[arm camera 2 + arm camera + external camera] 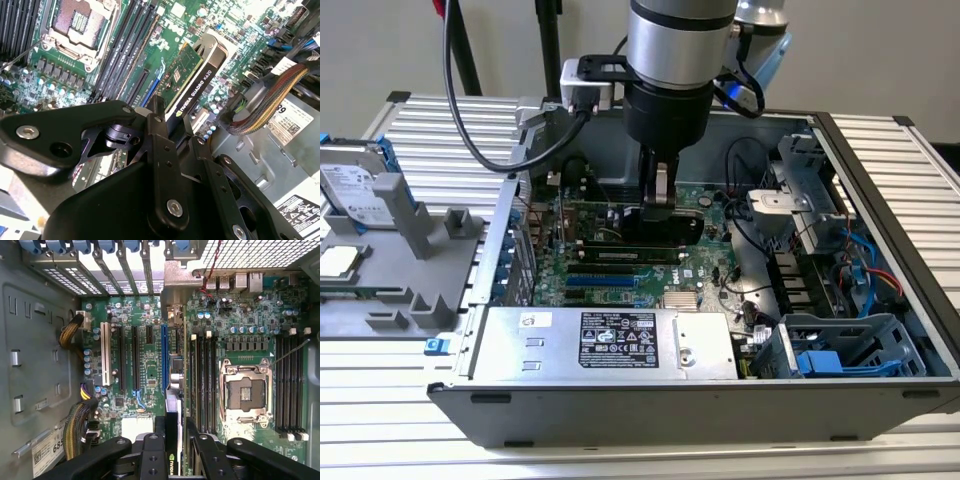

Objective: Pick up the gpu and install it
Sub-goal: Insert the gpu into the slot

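Gripping the gpu (192,80) edge-on, the gripper (172,127) fingers are closed on the card above the motherboard (145,355) expansion slots.

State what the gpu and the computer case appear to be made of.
The gpu: green circuit-board laminate with dark chips, likely fibreglass, under a glossy black shroud that looks plastic, held by the gripper. The computer case: dull grey sheet metal, judging by its thin folded edges.

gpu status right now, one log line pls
gripper: shut on gpu | gpu: edge-on above motherboard beside blue slot | seated: cannot tell | site: inside case
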